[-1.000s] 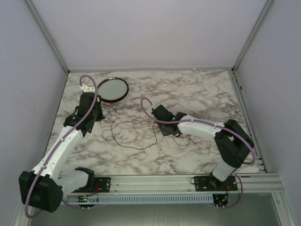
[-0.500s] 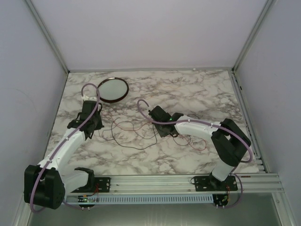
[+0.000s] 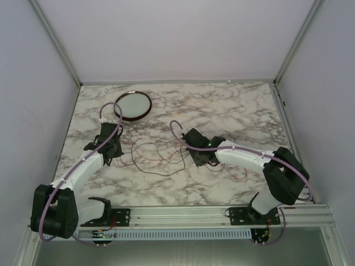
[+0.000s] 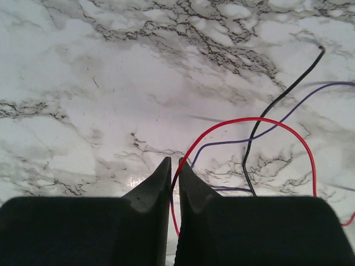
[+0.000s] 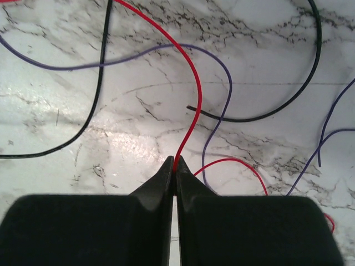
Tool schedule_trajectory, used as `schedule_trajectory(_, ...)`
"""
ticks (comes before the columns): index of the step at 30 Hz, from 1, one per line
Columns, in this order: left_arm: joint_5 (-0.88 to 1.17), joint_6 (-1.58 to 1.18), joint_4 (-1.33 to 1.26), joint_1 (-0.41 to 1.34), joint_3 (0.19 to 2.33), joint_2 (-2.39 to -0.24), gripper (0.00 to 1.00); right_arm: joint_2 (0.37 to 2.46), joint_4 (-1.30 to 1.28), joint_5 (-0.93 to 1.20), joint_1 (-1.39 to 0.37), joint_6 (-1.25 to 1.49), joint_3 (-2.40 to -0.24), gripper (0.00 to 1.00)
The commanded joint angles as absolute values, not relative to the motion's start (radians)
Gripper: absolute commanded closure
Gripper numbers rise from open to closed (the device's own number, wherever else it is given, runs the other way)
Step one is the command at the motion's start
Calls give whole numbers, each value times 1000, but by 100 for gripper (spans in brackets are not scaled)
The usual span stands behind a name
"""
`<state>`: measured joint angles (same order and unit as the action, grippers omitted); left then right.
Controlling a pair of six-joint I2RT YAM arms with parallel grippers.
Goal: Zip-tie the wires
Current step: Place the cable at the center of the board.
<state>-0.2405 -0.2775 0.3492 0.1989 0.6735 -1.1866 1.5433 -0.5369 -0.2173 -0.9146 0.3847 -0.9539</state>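
Landmark: the round dish (image 3: 133, 118) at the far left of the worktop (image 3: 238, 111); I give all places from it.
Wires: the wires (image 3: 161, 156) lie loose on the marble, on the near side of the dish and a little to its right. They spread in thin loops of red, black and purple, not gathered.
Left tool: the left tool (image 4: 173, 163) is low over the worktop, near the dish on its near side, at the left end of the tangle. Its fingers are almost together, and a red strand (image 4: 255, 119) runs into the narrow slit between them. It looks loose.
Right tool: the right tool (image 5: 175, 162) is well apart from the dish, at the right side of the tangle. Its fingers are pressed together on a red strand that comes out just at the tips. Whether it is the same strand as on the left, I cannot tell.
Zip tie: I see none in these views.
Step in hand: I judge it is the gathering, with only the right arm holding a strand.
Next move: probably to draw the strands into one bundle. This calls for a slow pull, so that the thin wire does not slip out.
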Motion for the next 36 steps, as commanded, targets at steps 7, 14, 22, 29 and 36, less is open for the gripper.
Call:
schedule_trajectory(7, -273, -282, 314, 187, 651, -1226, 74, 1500, -567, -193, -928, 425, -910, 100)
schedule_trajectory(14, -284, -284, 322, 177, 661, -1240, 54, 1459, -586, -198, -928, 452, -871, 100)
schedule_trajectory(22, -319, -276, 357, 163, 719, -1202, 43, 1443, -591, -200, -928, 448, -901, 76)
schedule_trajectory(29, -329, -241, 383, 145, 884, -1146, 26, 1385, -612, -232, -884, 435, -1036, 58)
schedule_trajectory(36, -187, -215, 284, 144, 1073, -1135, 1, 1354, -529, -266, -746, 420, -1133, 41)
